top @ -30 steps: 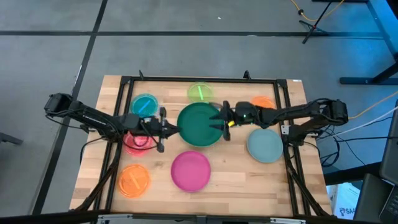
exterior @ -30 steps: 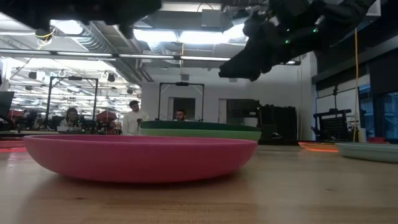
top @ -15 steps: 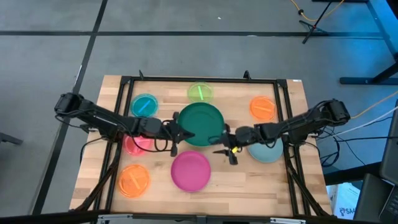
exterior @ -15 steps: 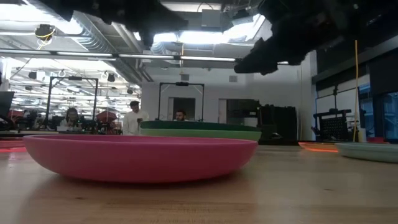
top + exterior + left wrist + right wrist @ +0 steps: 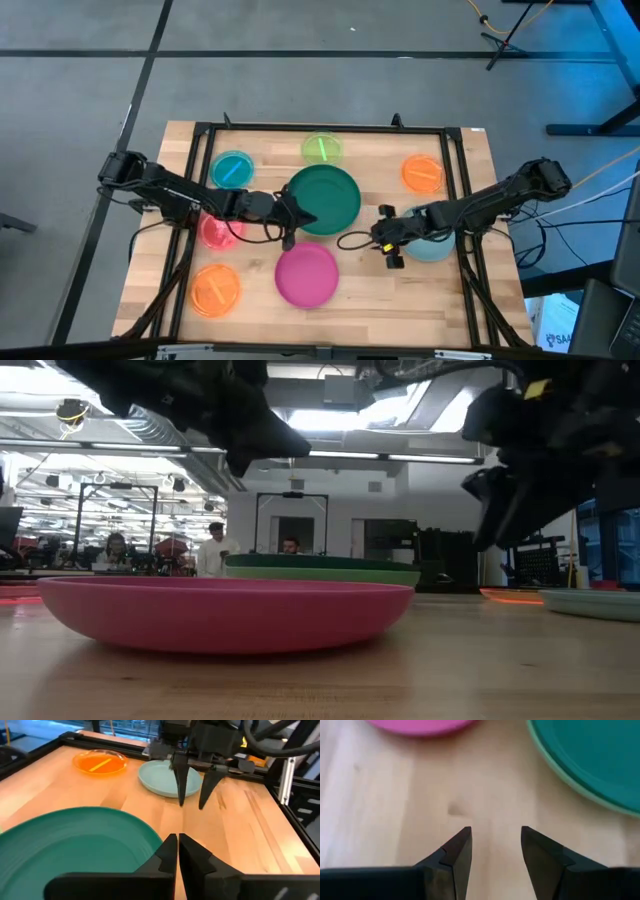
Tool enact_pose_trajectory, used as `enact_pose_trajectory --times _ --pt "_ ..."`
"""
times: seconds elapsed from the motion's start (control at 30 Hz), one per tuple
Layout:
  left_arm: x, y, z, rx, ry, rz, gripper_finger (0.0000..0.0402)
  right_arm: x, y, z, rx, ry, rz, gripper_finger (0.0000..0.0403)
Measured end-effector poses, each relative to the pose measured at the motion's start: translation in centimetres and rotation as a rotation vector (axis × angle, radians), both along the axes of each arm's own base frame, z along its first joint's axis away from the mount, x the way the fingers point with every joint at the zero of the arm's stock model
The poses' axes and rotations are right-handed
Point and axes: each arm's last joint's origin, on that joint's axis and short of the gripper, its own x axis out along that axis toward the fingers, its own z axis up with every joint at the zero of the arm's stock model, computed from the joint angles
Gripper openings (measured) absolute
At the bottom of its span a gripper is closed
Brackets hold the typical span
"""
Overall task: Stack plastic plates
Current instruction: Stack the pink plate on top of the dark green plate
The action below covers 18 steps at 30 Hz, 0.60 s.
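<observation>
The dark green plate lies stacked on a light green plate at mid-table. The magenta plate rests in front of them, and the grey-teal plate sits to the right. Small translucent plates lie around them: blue, lime, red and two orange ones. My left gripper hovers shut over the dark green plate's left near rim. My right gripper hangs open, fingers pointing down, above bare wood just left of the grey-teal plate.
A black frame borders the wooden table. Bare wood lies between the magenta plate, the green stack and the grey-teal plate. People sit in the room beyond the far edge.
My right gripper left the dark green plate's right rim, moved toward the near edge and right toward the grey-teal plate, and sank lower. My left gripper moved right, up to the dark green plate's left near rim. No plate has shifted.
</observation>
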Motion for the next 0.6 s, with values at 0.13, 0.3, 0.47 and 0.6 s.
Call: enact_pose_trajectory --times 0.13,0.3,0.47,0.6 --pt "0.0 0.4 0.0 -0.008 0.003 0.008 0.0047 -0.1 -0.2 0.7 -0.016 -0.048 -0.026 0.0161" --pt "-0.4 0.1 -0.9 -0.094 0.102 -0.028 0.0086 1.0 0.3 1.3 0.050 -0.167 -0.006 0.0161" --pt "-1.3 -1.1 -2.2 -0.171 0.252 -0.030 0.0093 1.6 0.5 0.9 0.049 -0.183 -0.007 0.0161" --pt "-1.9 -2.0 -2.9 -0.231 0.329 0.014 0.0090 2.1 0.6 0.0 0.039 -0.163 -0.010 0.0161"
